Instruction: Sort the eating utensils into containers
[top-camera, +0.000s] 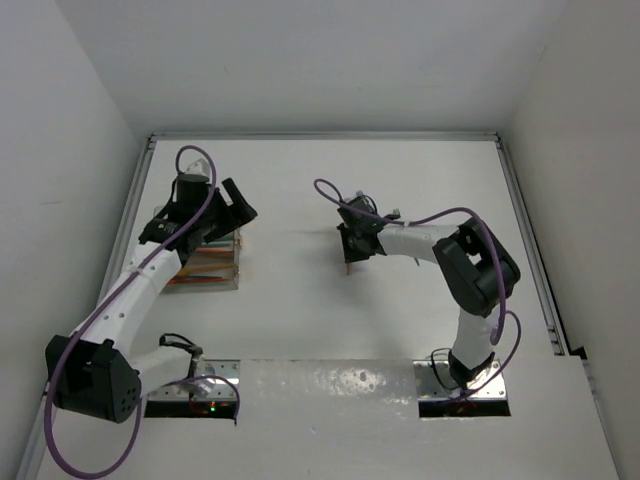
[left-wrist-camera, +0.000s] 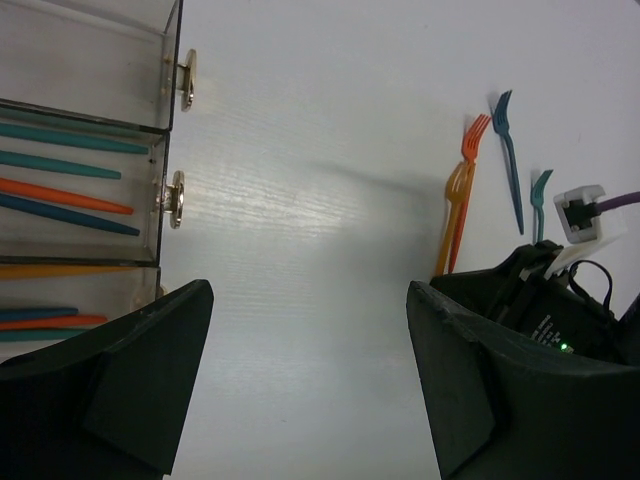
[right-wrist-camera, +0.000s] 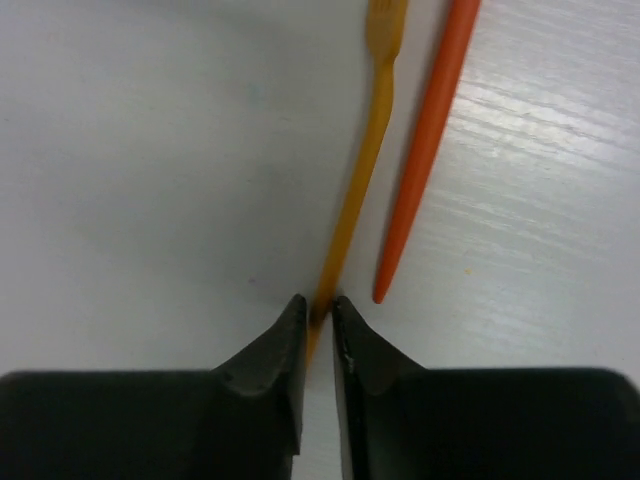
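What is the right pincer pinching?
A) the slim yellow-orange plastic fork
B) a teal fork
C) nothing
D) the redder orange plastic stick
A: the right pincer squeezes the handle end of the slim yellow-orange plastic fork, while the redder orange plastic stick lies free beside it.

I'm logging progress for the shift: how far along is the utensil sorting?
Done: several teal, orange and blue utensils lie in the clear containers. In hand: the right tool pinches the yellow-orange fork where it lies; the left tool hangs open near the containers. Left: the orange fork, blue fork and teal fork on the table.
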